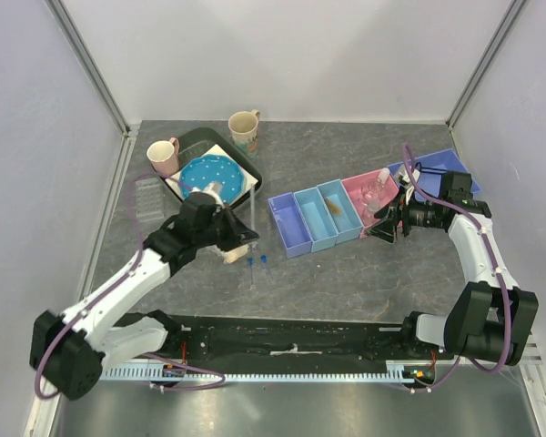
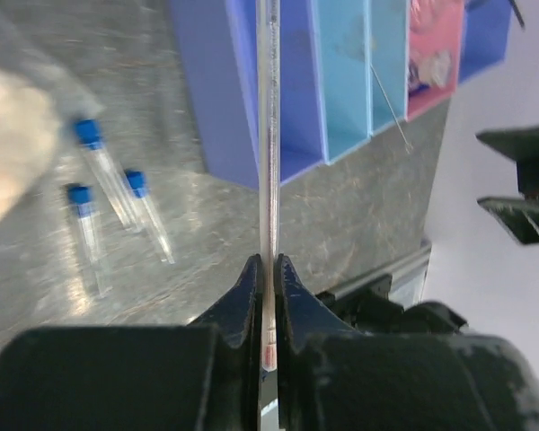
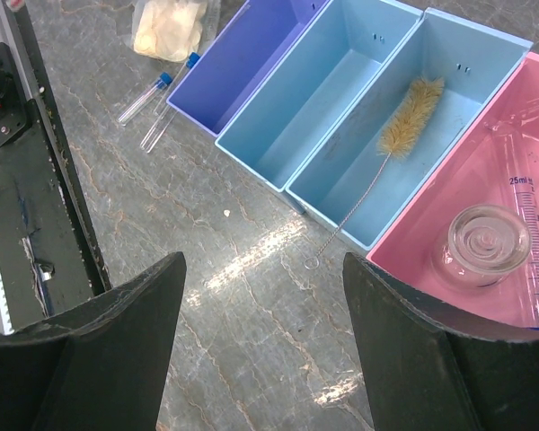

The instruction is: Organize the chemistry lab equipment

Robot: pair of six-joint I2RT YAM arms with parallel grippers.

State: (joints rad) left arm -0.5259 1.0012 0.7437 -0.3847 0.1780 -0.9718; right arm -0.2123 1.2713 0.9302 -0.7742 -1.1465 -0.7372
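Left wrist view: the left gripper (image 2: 268, 269) is pinched closed on a thin clear rod (image 2: 268, 135), whose far end is cut off by the top edge of the frame. To its left, three blue-capped clear tubes (image 2: 108, 180) lie on the table. A whitish bag (image 2: 13, 135) is only a pale blur at the left edge.

In the top view the rod shows as a faint line just left of the purple bin (image 1: 288, 223), and the bag is mostly hidden under the gripper.

Right wrist view: the right gripper (image 3: 265, 323) hangs with its fingers spread wide, holding nothing, above bare table near the two light blue bins (image 3: 332, 90). A brush (image 3: 411, 117) lies in the right-hand one. The pink bin (image 3: 467, 171) is cut off at the right, and inside it are a round glass jar and a clear measuring cylinder with a "25ml" scale.

The table (image 1: 346, 273) is grey and veined like marble. Plain white walls (image 1: 300, 55) with metal corner posts enclose it.
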